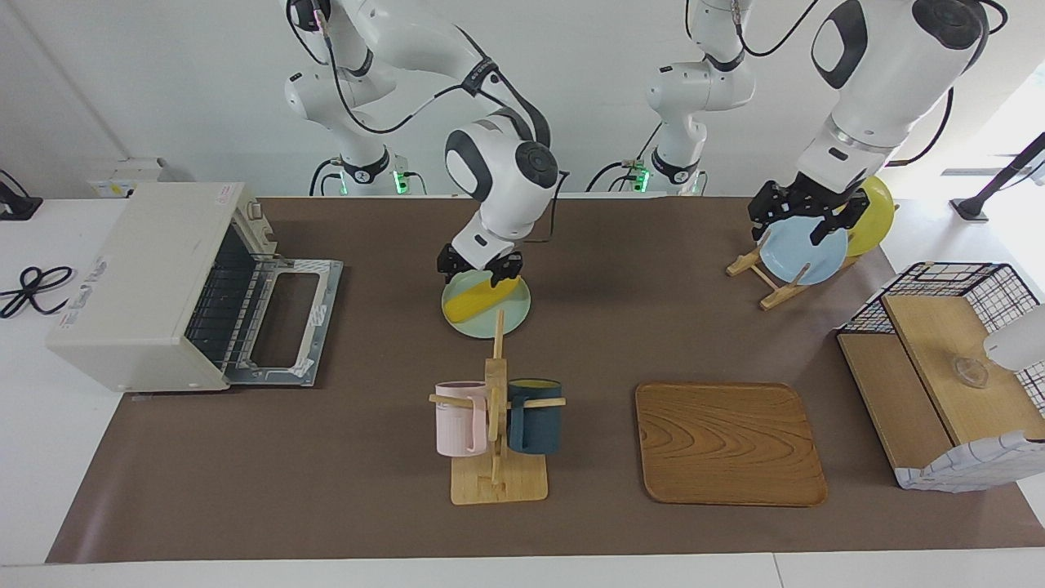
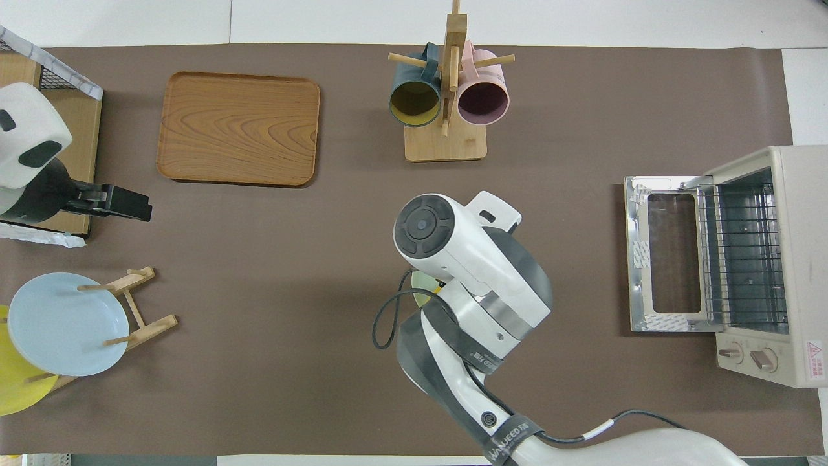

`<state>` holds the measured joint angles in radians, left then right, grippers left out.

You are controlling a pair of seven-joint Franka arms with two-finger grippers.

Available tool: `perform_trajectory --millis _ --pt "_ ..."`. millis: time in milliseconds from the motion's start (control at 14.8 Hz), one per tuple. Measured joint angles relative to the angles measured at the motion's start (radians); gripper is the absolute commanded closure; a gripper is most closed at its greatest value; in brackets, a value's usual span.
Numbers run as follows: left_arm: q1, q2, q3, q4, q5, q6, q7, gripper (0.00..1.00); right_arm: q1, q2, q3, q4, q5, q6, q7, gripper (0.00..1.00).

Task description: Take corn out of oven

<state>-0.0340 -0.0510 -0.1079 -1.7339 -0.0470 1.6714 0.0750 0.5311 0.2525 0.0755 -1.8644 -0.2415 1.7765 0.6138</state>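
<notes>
While the corn cob [image 1: 482, 299] lies on the green plate [image 1: 510, 320] mid-table, out of the toaster oven [image 1: 155, 282], your right gripper [image 1: 480, 269] hovers above it, fingers spread, released; left gripper [image 1: 800, 218] moves, open, beside the plate rack [image 1: 763, 278].

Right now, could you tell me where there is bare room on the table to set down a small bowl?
The wooden tray is bare, and so is the mat between the oven's open door and the mug rack. It is crowded around the green plate with the corn, under the right gripper.
</notes>
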Motion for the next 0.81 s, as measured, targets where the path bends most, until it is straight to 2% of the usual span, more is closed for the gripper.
perform_trajectory --millis 67,202,472,808 --pt "-0.020 0.000 -0.001 -0.011 -0.008 0.004 0.013 0.00 -0.028 -0.030 0.000 -0.056 0.000 0.001 -0.025 0.76" --pt "-0.052 0.000 -0.002 -0.033 -0.020 0.017 0.032 0.00 -0.083 -0.083 -0.001 -0.141 0.000 0.004 -0.077 1.00" --pt "-0.077 0.000 -0.003 -0.053 -0.063 0.028 0.078 0.00 -0.165 -0.146 -0.001 -0.227 0.000 0.022 -0.102 1.00" --pt "-0.210 0.005 -0.006 -0.152 -0.159 0.132 0.088 0.00 -0.258 -0.179 -0.004 -0.418 -0.002 0.243 -0.106 1.00"
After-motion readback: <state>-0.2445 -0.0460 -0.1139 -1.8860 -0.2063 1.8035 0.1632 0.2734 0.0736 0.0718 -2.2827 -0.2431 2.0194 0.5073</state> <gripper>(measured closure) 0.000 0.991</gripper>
